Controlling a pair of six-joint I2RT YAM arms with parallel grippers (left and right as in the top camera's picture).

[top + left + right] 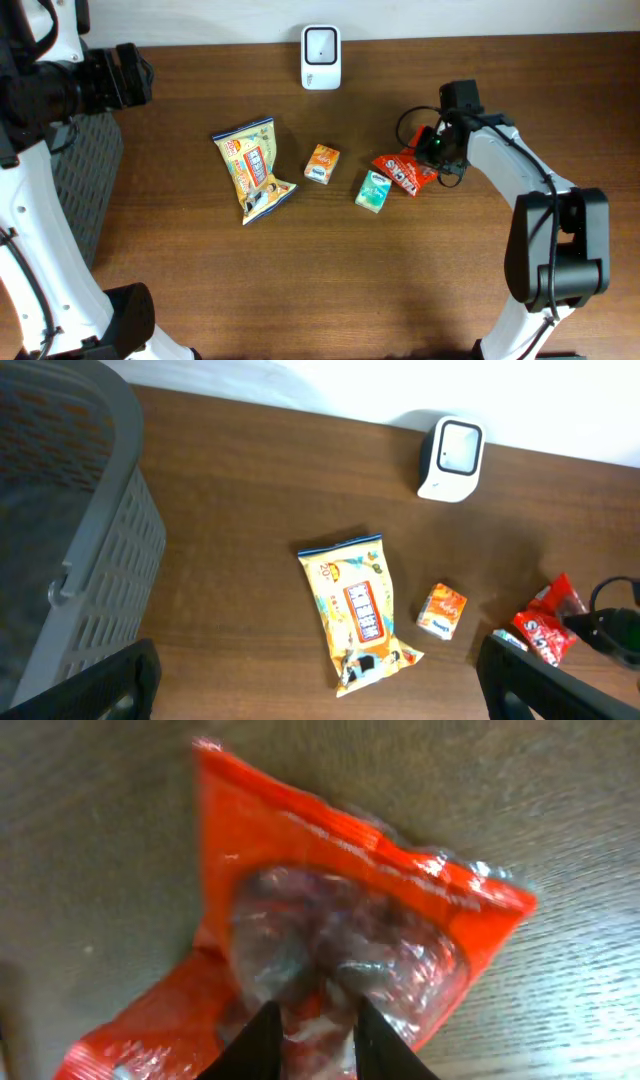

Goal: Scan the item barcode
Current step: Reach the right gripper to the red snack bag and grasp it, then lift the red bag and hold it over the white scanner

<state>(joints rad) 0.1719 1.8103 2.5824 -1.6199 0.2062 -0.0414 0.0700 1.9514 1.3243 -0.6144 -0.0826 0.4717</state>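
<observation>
A red snack packet [405, 172] lies flat on the brown table, right of centre; it fills the right wrist view [340, 920]. My right gripper [437, 150] is down on its right end. Its two dark fingertips [312, 1010] stand a little apart over the crinkled clear film, so it is narrowly open. No barcode shows on the packet. The white scanner [321, 57] stands at the table's back edge and shows in the left wrist view [452, 457]. My left gripper [135, 75] hovers high at the far left, wide open [320, 680] and empty.
A yellow snack bag [255, 168], a small orange box [322, 163] and a green box [373, 191] lie in the middle of the table. A grey slatted basket [85, 190] stands off the table's left edge, under my left arm.
</observation>
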